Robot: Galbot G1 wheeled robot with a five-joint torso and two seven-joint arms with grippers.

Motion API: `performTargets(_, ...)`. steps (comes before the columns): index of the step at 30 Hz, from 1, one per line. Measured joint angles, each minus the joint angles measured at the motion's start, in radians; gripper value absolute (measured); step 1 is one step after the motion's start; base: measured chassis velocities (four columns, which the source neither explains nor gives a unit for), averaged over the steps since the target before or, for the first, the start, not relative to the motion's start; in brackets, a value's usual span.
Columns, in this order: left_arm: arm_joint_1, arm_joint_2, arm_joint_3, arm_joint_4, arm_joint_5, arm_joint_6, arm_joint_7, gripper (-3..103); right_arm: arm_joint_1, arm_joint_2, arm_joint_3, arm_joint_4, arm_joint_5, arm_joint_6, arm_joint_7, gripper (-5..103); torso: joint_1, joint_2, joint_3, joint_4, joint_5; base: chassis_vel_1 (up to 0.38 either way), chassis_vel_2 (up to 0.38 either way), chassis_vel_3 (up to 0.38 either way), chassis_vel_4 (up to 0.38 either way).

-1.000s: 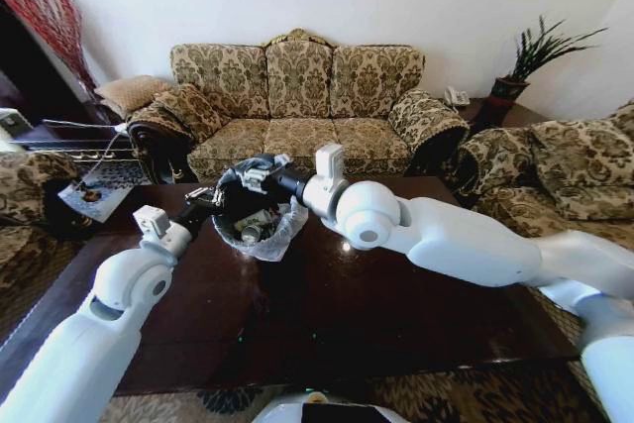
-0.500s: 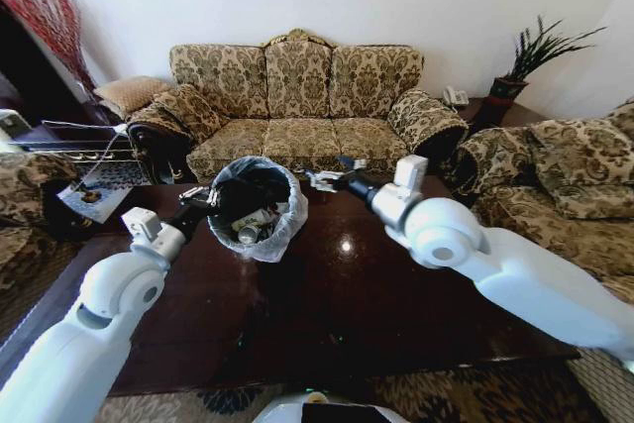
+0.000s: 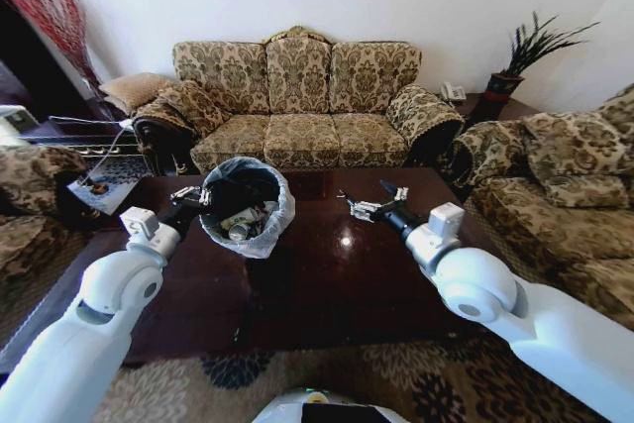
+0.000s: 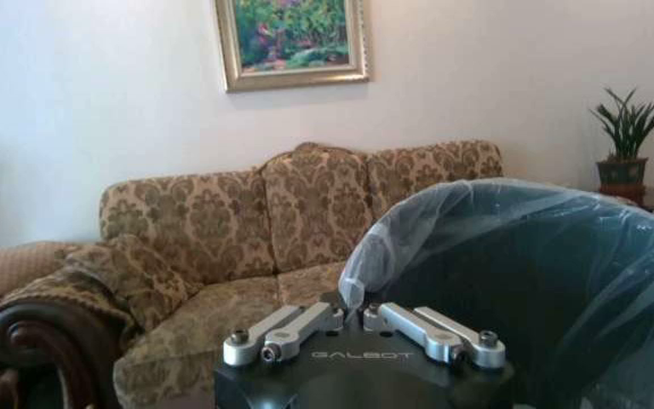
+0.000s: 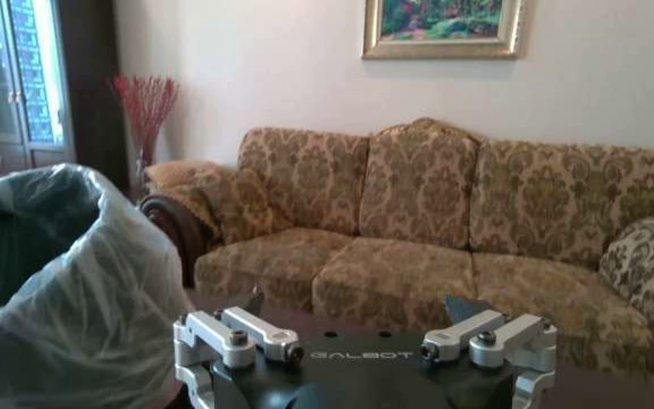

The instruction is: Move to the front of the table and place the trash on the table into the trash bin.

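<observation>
Head view: left gripper (image 3: 188,196) pinches the rim of the bag-lined black round trash bin (image 3: 248,207) at 10 o'clock over the glossy dark wooden table (image 3: 327,284); right gripper (image 3: 371,203), fingers spread, hovers at 1 o'clock.

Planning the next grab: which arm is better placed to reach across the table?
Right, most likely. The right gripper hangs open and empty above the table, beside the trash bin. The left gripper is shut on the bin's bag-lined rim, so it is occupied.
</observation>
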Motion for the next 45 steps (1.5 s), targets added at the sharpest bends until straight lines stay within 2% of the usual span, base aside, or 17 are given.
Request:
performTargets(3, 0.009, -0.006, -0.003, -0.009, 0.002, 0.000, -0.001, 1, -0.046, 0.008, 0.024, 0.010, -0.014, 0.000, 0.000, 100, 0.000, 0.000, 0.000, 0.0005, -0.0003, 0.315, -0.305, -0.268, 0.305)
performTargets(7, 0.019, -0.019, -0.008, -0.026, 0.002, 0.000, -0.002, 1, -0.076, 0.013, 0.034, 0.009, -0.020, -0.002, -0.002, 100, 0.000, 0.000, 0.000, -0.0004, 0.0012, 0.355, -0.341, -0.371, 0.322)
performTargets(9, 0.026, -0.031, -0.010, -0.029, 0.004, 0.001, -0.002, 1, -0.075, 0.014, 0.023, 0.003, -0.025, 0.002, -0.003, 100, 0.001, 0.000, 0.000, -0.0007, -0.0007, 0.324, -0.381, -0.353, 0.334)
performTargets(10, 0.026, -0.031, -0.010, -0.029, 0.004, 0.001, -0.002, 1, -0.075, 0.014, 0.023, 0.003, -0.025, 0.002, -0.003, 100, 0.001, 0.000, 0.000, -0.0007, -0.0007, 0.306, -0.374, -0.353, 0.316)
performTargets(11, 0.029, -0.036, -0.012, -0.032, 0.007, 0.001, -0.002, 1, -0.072, 0.014, 0.016, 0.000, -0.031, 0.003, -0.004, 100, 0.000, 0.000, 0.000, -0.0006, 0.0009, 0.306, -0.301, -0.305, 0.316)
performTargets(12, 0.031, -0.040, -0.015, -0.035, 0.016, 0.000, -0.002, 1, -0.071, 0.014, 0.006, -0.006, -0.044, 0.005, -0.005, 100, -0.001, 0.000, 0.000, 0.0003, 0.0003, 0.294, -0.301, -0.220, 0.293)
performTargets(13, 0.033, -0.041, -0.015, -0.035, 0.023, -0.002, -0.003, 1, -0.078, 0.018, 0.002, -0.014, -0.058, 0.005, -0.005, 100, -0.001, 0.001, -0.001, -0.0003, -0.0012, 0.211, -0.261, -0.220, 0.243)
performTargets(16, 0.034, -0.041, -0.015, -0.034, 0.036, -0.006, -0.004, 1, -0.099, 0.032, -0.002, -0.035, -0.083, 0.005, -0.005, 100, -0.001, 0.001, -0.001, 0.0000, -0.0001, 0.194, -0.199, -0.171, 0.195)
performTargets(17, 0.033, -0.040, -0.015, -0.034, 0.038, -0.008, -0.006, 1, -0.108, 0.040, -0.003, -0.045, -0.094, 0.005, -0.005, 100, -0.001, 0.001, 0.000, -0.0002, 0.0017, 0.091, -0.048, -0.116, 0.101)
performTargets(19, 0.032, -0.039, -0.015, -0.034, 0.038, -0.010, -0.007, 1, -0.112, 0.046, -0.003, -0.050, -0.098, 0.005, -0.005, 100, -0.001, 0.000, 0.000, -0.0005, 0.0014, 0.091, -0.048, -0.037, 0.025)
performTargets(21, 0.031, -0.039, -0.015, -0.038, 0.039, -0.011, -0.007, 1, -0.109, 0.050, -0.005, -0.053, -0.098, 0.005, -0.006, 100, 0.001, 0.000, 0.000, -0.0010, -0.0005, -0.001, 0.028, 0.023, -0.008)
performTargets(24, 0.036, -0.042, -0.019, -0.048, 0.039, -0.011, -0.005, 1, -0.082, 0.043, -0.008, -0.054, -0.089, 0.005, -0.006, 100, 0.002, -0.001, 0.001, -0.0001, 0.0000, -0.022, 0.107, 0.094, -0.039)
performTargets(29, 0.036, -0.043, -0.019, -0.051, 0.039, -0.011, -0.002, 1, -0.059, 0.023, -0.008, -0.049, -0.076, 0.005, -0.001, 100, 0.002, -0.001, 0.001, -0.0001, -0.0001, 0.023, 0.090, 0.102, 0.036)
performTargets(33, 0.040, -0.044, -0.013, -0.053, 0.039, -0.013, -0.001, 1, -0.072, 0.018, 0.001, -0.041, -0.081, 0.004, 0.005, 100, 0.000, -0.003, -0.001, -0.0009, 0.0000, 0.071, 0.040, 0.059, 0.075)
performTargets(38, 0.055, -0.038, 0.001, -0.068, 0.043, -0.027, 0.003, 1, -0.105, 0.004, 0.041, -0.018, -0.086, -0.037, 0.035, 100, 0.000, -0.004, -0.001, -0.0002, 0.0001, 0.071, 0.040, 0.052, 0.066)
performTargets(45, 0.053, -0.032, 0.014, -0.087, 0.026, -0.031, 0.016, 1, -0.128, -0.016, 0.066, -0.004, -0.076, -0.086, 0.078, 100, 0.000, -0.005, -0.001, -0.0010, 0.0004, 0.000, 0.000, 0.000, 0.000)
